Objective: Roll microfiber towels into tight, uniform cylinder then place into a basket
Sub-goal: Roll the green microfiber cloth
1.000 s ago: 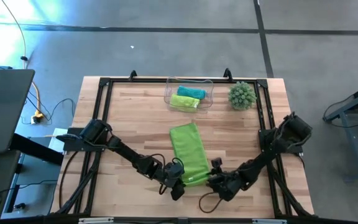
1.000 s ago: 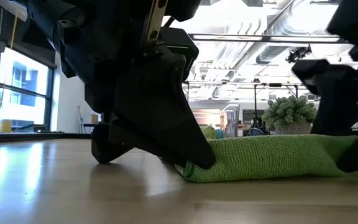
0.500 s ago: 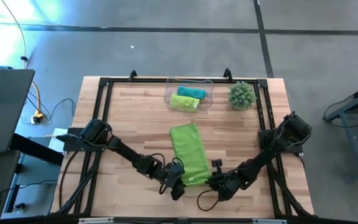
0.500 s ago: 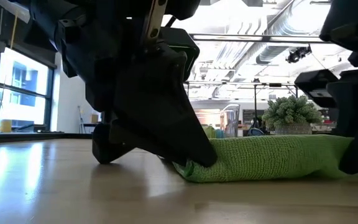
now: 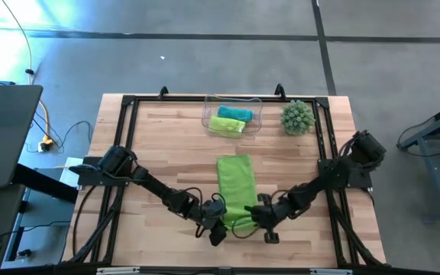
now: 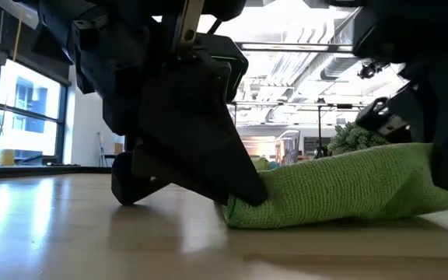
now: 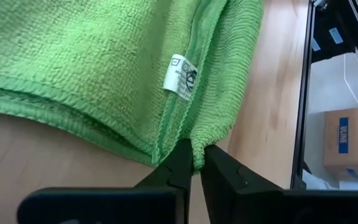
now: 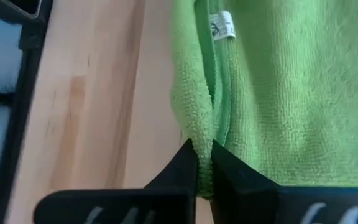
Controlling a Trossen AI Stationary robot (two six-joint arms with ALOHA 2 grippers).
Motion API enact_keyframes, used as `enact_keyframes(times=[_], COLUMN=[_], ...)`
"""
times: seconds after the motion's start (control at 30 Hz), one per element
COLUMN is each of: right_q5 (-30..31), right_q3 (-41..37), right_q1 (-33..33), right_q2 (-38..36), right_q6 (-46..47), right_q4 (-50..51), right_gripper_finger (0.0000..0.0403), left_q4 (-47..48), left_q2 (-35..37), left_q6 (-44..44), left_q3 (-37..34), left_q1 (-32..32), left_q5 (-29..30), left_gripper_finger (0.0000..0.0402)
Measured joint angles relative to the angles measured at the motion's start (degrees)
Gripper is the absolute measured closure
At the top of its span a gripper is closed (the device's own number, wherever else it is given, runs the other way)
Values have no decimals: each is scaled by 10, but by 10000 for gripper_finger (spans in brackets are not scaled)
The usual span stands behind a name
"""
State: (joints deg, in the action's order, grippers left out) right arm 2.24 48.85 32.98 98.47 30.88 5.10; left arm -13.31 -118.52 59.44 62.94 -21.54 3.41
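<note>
You have both tools pinched on the lime green microfiber towel [image 5: 235, 187] that lies folded lengthwise on the wooden counter [image 5: 166, 145], on the near side of the clear basket [image 5: 232, 116]. The left tool [image 5: 221, 223] has its fingers [image 7: 178, 167] pressed together on one near corner of the towel, where the hemmed edges fold over each other; a small white label [image 7: 183, 77] sits on the cloth just beyond that grip. The right tool [image 5: 257, 218] is clamped the same way on the other near corner, its fingers [image 8: 186, 163] closed on a bunched fold of the hem, with a white tag [image 8: 221, 25] showing farther up the same edge.

Seen from counter height, the near end of the towel [image 6: 341, 190] rises on the side held by the right tool and rests on the wood on the side held by the left tool [image 6: 247, 198]. The far end of the towel lies flat, pointing toward the basket and well short of it.

Inside the basket you have two rolled towels side by side: a teal blue towel [image 5: 235, 113] toward the far wall and a lime green roll [image 5: 226, 124] touching it on the near side. A round spiky green plant ball [image 5: 297, 117] stands just beside the basket, toward the right arm's side of the counter.
</note>
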Motion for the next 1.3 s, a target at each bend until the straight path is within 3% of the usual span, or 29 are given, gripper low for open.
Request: enact_keyframes(times=[0.13, 0.33, 0.5, 0.7, 0.87, 1.1, 1.3], right_q5=[-64, -163, -161, -143, -120, -108, -108], right_q3=[-40, -168, -238, -240, -222, -181, -164], right_q1=[-33, -72, -93, -93, -93, -94, -99], right_q2=[-4, -3, -8, -8, -8, -7, -7], right_q6=[39, 154, 261, 256, 245, 237, 235], right_q4=[-53, -315, -420, -405, -345, -225, -190], right_gripper_finger=[401, 402, 402, 402, 393, 388, 388], left_q4=[-1, -7, -12, -13, -1, 106, 58], left_q2=[0, 1, 1, 1, 8, 71, 113], left_q6=[8, 38, 57, 65, 30, -103, -327], left_q3=[0, 0, 0, 1, 1, 1, 2], left_q1=[0, 0, 0, 0, 1, 21, 17], left_q5=[0, 13, 19, 22, 12, -12, 23], left_gripper_finger=[384, 384, 385, 383, 356, 310, 304])
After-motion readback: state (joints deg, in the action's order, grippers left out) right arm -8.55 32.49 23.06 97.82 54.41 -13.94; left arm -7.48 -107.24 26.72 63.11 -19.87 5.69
